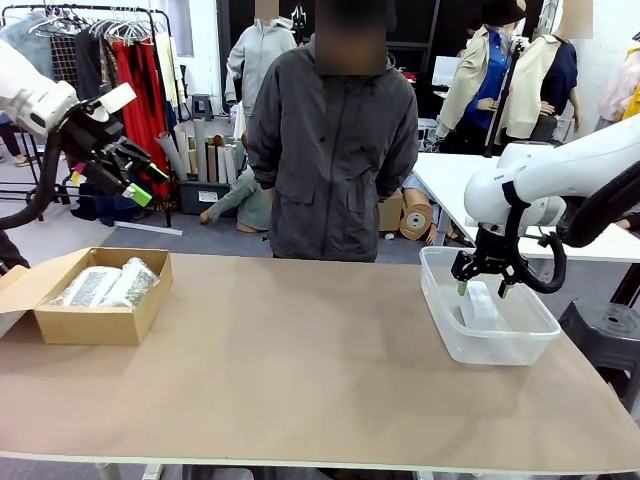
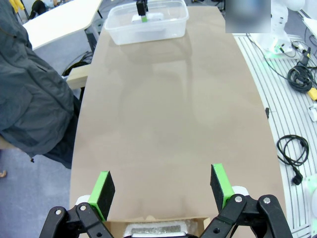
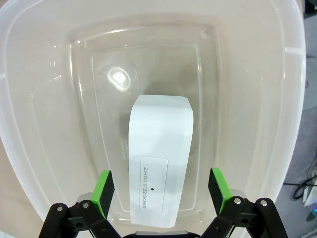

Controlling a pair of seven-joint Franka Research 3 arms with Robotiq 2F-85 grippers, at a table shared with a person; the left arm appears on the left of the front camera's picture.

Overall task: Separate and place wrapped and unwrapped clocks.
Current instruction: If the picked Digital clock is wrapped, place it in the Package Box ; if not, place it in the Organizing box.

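The right gripper (image 1: 482, 290) hangs over the clear plastic tub (image 1: 440, 300) at the table's right end, its jaws spread wide and gripping nothing; in the right wrist view the two green pads (image 3: 104, 184) stand apart on either side of the unwrapped clock (image 3: 158, 166) without touching it. This clock, a smooth white rectangular block with a panel printed SNOOZE/LIGHT, lies flat on the tub floor, roughly central and lengthwise along the tub. The left gripper (image 1: 140, 180) is raised in the air at the table's left end, above and behind the cardboard box (image 1: 100, 322), jaws likewise fully parted and empty; in the left wrist view its pads (image 2: 104, 191) frame bare table surface, with the box edge just below them. The box sits open on the table (image 1: 300, 370) near the left edge and holds the two wrapped clocks (image 1: 108, 285), lumpy white bubble-wrap bundles lying side by side and touching. The box and the tub are well apart, at opposite ends of the brown tabletop. A person (image 1: 335, 150) in a dark grey jacket stands at the far side of the table, near its middle, arms down
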